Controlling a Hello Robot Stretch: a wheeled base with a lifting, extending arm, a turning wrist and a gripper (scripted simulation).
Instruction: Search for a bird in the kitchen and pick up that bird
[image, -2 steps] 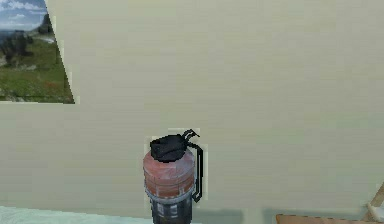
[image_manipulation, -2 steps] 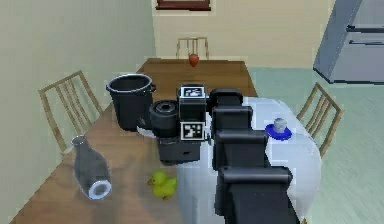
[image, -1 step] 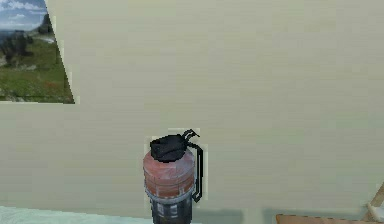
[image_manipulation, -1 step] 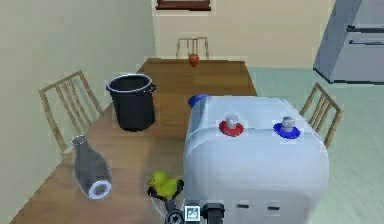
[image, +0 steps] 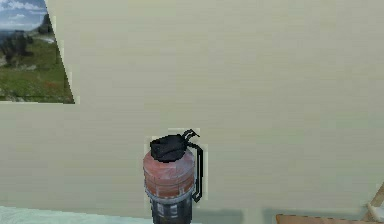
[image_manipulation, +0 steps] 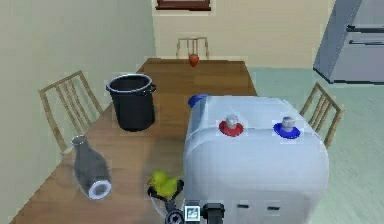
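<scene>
A small yellow thing (image_manipulation: 160, 182), perhaps a bird, lies on the wooden table (image_manipulation: 215, 80) near its front edge, just left of a big white box. My gripper (image_manipulation: 162, 198) reaches in from the arm side view's bottom edge, right by that yellow thing, with one white marked square (image_manipulation: 190, 212) to its right. I cannot tell whether the gripper holds anything, nor whether it touches the yellow thing.
On the table stand a black pot (image_manipulation: 132, 100), a tilted grey vase (image_manipulation: 90, 170), a white box with red and blue knobs (image_manipulation: 255, 160) and a red fruit (image_manipulation: 193, 60). Chairs (image_manipulation: 68, 98) ring it; a fridge (image_manipulation: 355, 40) stands far right. Ahead, a lidded jar (image: 172, 180) fronts a cream wall.
</scene>
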